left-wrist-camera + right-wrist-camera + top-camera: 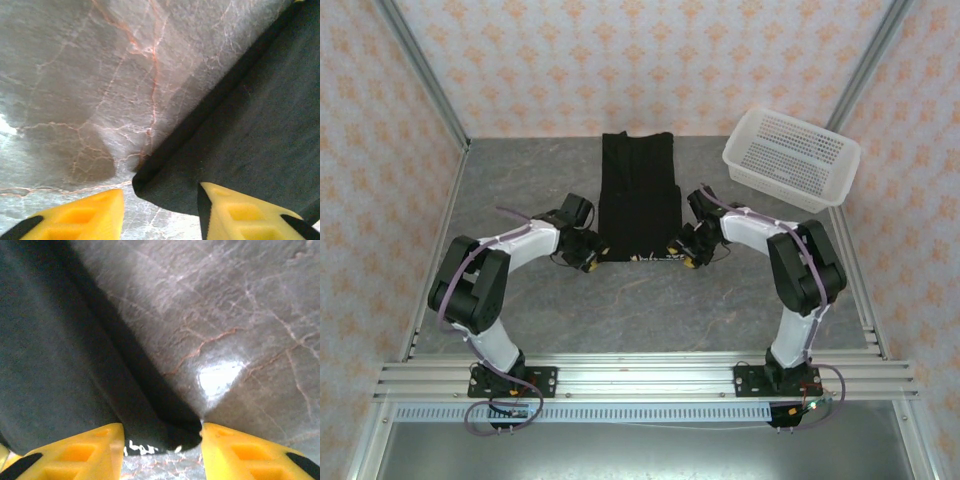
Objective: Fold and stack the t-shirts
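Observation:
The black t-shirt (638, 196) lies folded into a long strip at the table's middle back, plain side up, with white marks peeking out along its near edge. My left gripper (592, 252) sits open at its near left corner (145, 182), the corner lying between the yellow fingers (80, 215). My right gripper (682, 250) is open at the near right corner (175, 432), whose white-printed hem (142, 447) shows between the fingers (245, 450). Neither gripper has closed on the cloth.
A white perforated basket (790, 158) stands at the back right, near the right arm. Grey marble tabletop (640, 310) stretches in front of the shirt. Patterned walls enclose the back and both sides.

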